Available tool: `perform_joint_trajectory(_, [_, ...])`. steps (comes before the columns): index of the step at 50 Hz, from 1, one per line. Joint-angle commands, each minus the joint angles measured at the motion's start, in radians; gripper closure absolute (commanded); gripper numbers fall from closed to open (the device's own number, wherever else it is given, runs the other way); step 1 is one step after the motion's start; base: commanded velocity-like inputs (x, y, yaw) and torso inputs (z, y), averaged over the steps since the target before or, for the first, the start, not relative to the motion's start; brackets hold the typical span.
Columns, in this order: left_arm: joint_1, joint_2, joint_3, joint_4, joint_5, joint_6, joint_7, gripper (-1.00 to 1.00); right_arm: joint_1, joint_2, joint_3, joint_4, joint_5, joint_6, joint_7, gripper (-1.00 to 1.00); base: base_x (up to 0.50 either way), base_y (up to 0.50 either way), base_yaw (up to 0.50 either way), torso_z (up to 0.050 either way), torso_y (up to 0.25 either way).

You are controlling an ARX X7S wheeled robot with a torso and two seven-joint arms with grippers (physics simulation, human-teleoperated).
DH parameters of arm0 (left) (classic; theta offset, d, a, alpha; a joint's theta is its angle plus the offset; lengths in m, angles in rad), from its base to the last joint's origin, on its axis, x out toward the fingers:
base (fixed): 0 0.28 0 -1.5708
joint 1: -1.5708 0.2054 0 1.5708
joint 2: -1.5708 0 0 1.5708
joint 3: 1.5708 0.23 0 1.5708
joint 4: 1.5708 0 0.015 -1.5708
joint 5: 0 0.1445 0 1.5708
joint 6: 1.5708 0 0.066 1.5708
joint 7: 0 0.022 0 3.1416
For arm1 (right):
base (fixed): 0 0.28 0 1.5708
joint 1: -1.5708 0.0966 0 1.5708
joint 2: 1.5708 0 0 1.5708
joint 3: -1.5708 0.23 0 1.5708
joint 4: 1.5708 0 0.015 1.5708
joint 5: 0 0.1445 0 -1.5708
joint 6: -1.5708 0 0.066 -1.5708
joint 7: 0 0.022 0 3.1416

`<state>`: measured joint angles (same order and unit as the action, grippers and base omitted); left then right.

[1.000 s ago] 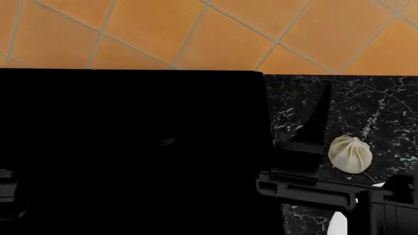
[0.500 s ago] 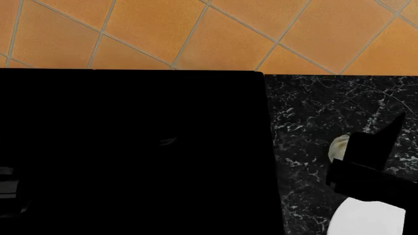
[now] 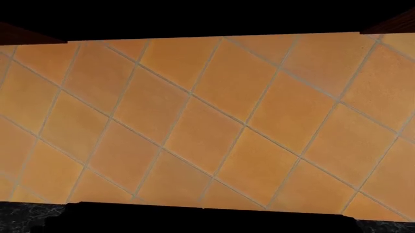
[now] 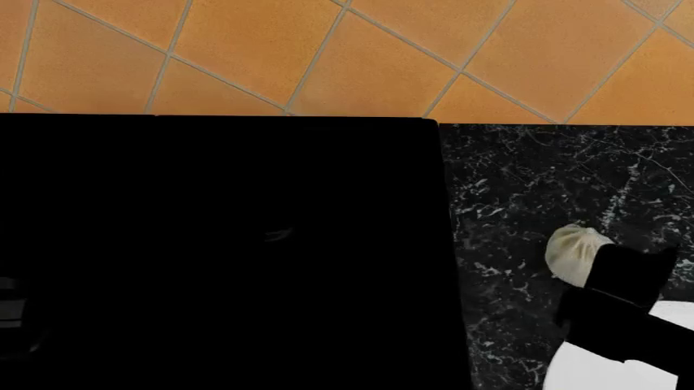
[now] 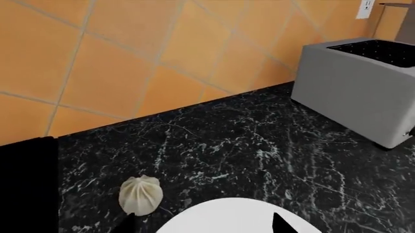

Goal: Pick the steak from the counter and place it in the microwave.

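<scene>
Search stage, with raw red-pink steak out of sight in every view and right gripper (image 5: pixel 204 223) spread open, empty, over veined black stone counter (image 5: pixel 259 145) near pleated cream-white dumpling (image 5: pixel 141 195); calls next for locating the meat

Dumpling (image 4: pixel 573 250) lies on the counter (image 4: pixel 521 179), right of stovetop (image 4: pixel 217 244).

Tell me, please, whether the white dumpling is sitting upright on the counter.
Upright: the dumpling rests on the counter, its pleats meeting on top.
</scene>
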<state>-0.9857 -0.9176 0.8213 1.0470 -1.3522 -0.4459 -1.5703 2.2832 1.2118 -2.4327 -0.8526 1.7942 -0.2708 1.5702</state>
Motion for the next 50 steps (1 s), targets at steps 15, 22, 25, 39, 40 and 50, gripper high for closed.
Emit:
perform_joint_trajectory(15, [0.019, -0.005, -0.042, 0.0, -0.016, -0.005, 0.0, -1.0, 0.073, 0.098, -0.024, 0.027, 0.151, 0.137, 0.001, -1.0, 0.0, 0.0, 0.0, 0.0, 0.0])
perform_joint_trajectory(22, [0.02, -0.018, -0.015, 0.0, -0.002, 0.027, 0.0, -1.0, 0.073, 0.121, -0.014, 0.016, 0.178, 0.16, 0.001, -1.0, 0.0, 0.0, 0.0, 0.0, 0.0])
perform_joint_trajectory(25, [0.018, -0.025, 0.002, 0.0, 0.005, 0.042, 0.0, -1.0, 0.073, 0.122, -0.021, -0.003, 0.194, 0.14, 0.001, -1.0, 0.0, 0.0, 0.0, 0.0, 0.0])
perform_joint_trajectory(39, [0.006, -0.037, 0.009, 0.0, -0.002, 0.054, 0.0, -1.0, 0.072, 0.154, 0.0, -0.022, 0.253, 0.152, 0.001, -1.0, 0.0, 0.0, 0.0, 0.0, 0.0])
perform_joint_trajectory(40, [0.007, -0.037, 0.003, 0.0, -0.005, 0.051, 0.0, -1.0, 0.072, 0.158, 0.003, -0.023, 0.255, 0.157, 0.001, -1.0, 0.0, 0.0, 0.0, 0.0, 0.0])
perform_joint_trajectory(50, [0.038, -0.019, -0.056, 0.0, -0.027, 0.017, 0.0, -1.0, 0.072, 0.211, 0.0, -0.009, 0.279, 0.217, 0.001, -1.0, 0.0, 0.0, 0.0, 0.0, 0.0])
